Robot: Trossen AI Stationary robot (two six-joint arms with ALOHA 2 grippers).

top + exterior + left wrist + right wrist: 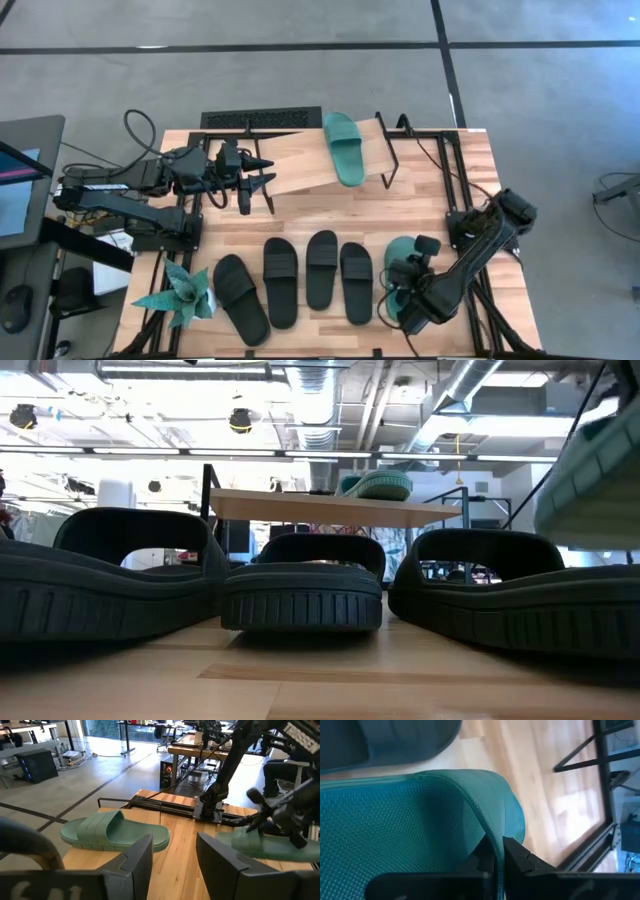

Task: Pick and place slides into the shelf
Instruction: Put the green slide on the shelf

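On shelf [300, 165] — teal slide [344, 148] | right pincer [496, 851] pinching second teal slide [410, 825] | left pincer [172, 855] spread, idle — lettering likely "TROSSEN"

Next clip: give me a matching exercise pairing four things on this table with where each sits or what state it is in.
Column one:
1. teal green rubber slide
2. second teal green rubber slide
3. left end effector
4. teal paper plant

Column two:
A. pinched by the right end effector at its strap edge
B. lying on the slanted light wood shelf
C. at the table's front left corner
D. open, holding nothing, by the shelf

Pairs: 1-B, 2-A, 3-D, 4-C
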